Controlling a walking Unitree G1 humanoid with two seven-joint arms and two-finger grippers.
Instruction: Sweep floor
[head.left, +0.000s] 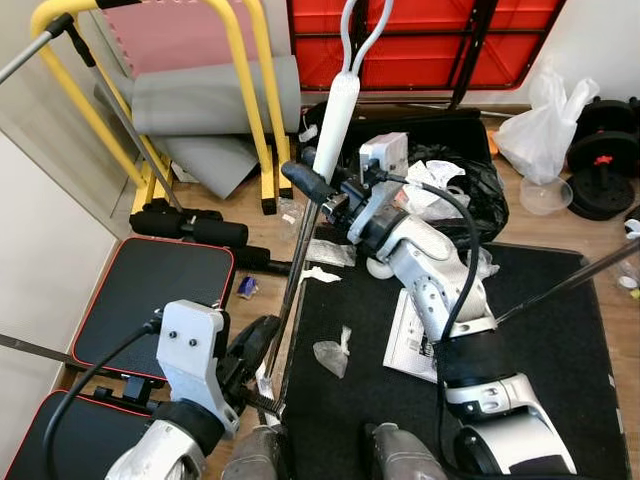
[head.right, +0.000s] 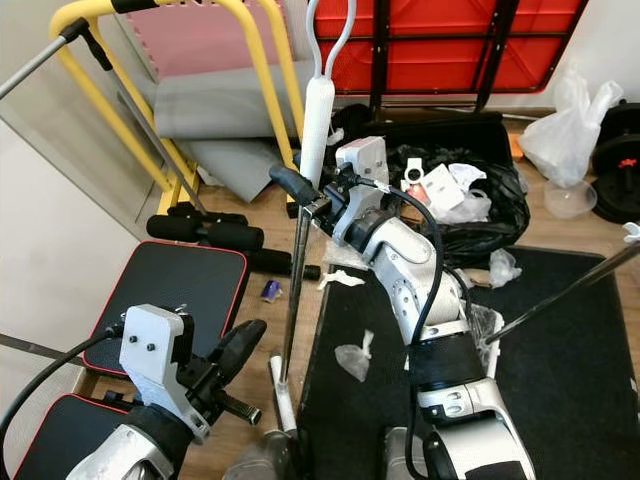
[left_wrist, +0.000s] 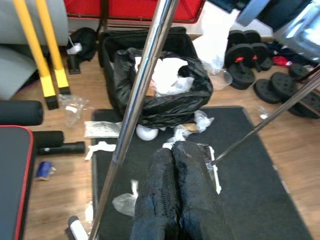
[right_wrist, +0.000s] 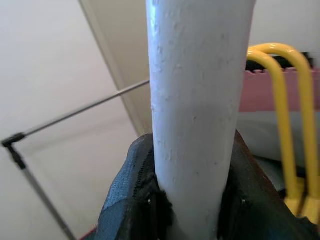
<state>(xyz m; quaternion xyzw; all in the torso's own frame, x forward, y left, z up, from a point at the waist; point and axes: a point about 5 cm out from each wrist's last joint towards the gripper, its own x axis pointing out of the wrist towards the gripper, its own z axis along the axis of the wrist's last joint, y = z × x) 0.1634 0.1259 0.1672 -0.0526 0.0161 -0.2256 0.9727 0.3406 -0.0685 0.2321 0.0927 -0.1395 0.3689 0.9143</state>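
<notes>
Nothing here can be read. A printed sheet lies on the black mat just below the right claw, and white packaging sits in the black bag beyond it, but the print is too small and blurred.

A home gym corner: black weight plates, a padded workout bench, yellow exercise bars and a rolled grey mat on a wooden floor.

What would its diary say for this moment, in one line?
right gripper: clamped on broom handle | left gripper: shut, beside metal pole | scraps on black mat unswept
</notes>
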